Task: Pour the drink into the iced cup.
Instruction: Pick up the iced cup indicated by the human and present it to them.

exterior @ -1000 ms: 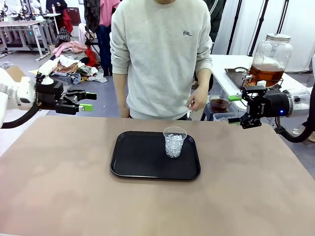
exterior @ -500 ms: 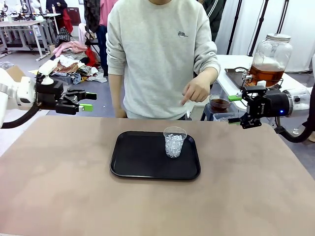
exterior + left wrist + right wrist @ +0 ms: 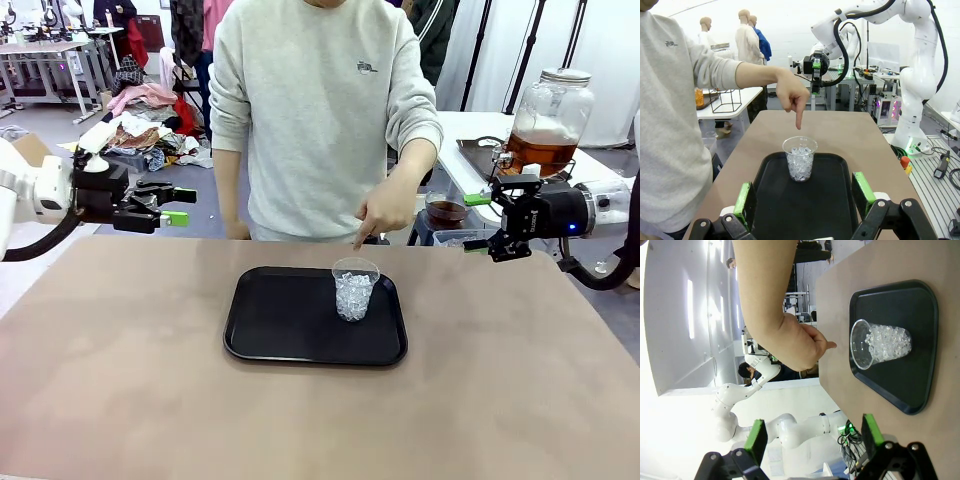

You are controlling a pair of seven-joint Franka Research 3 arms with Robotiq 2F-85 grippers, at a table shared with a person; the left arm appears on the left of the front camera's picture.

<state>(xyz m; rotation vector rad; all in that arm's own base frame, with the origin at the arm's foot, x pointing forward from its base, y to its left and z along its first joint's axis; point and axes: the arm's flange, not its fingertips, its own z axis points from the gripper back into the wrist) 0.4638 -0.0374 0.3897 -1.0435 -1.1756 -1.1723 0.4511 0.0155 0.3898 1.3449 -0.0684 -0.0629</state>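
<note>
Left: my left pincer (image 3: 180, 206) apart, empty, over the desk's (image 3: 120, 350) left edge | Centre: iced cup (image 3: 355, 290) upright on black tray (image 3: 280, 320), person's hand (image 3: 380, 210) pointing down at it | Right: my right pincer (image 3: 477, 223) apart, empty | Far right: drink (image 3: 540, 152) in upright lidded jar (image 3: 555, 100) just behind it, off the desk; right arm nearer.

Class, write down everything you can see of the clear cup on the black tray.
The cup is clear, thin plastic by its look, tapering to its base, lidless and holding ice cubes. It stands upright on the black tray, toward its far right part. The person's hand points a finger down at it without touching.
</note>
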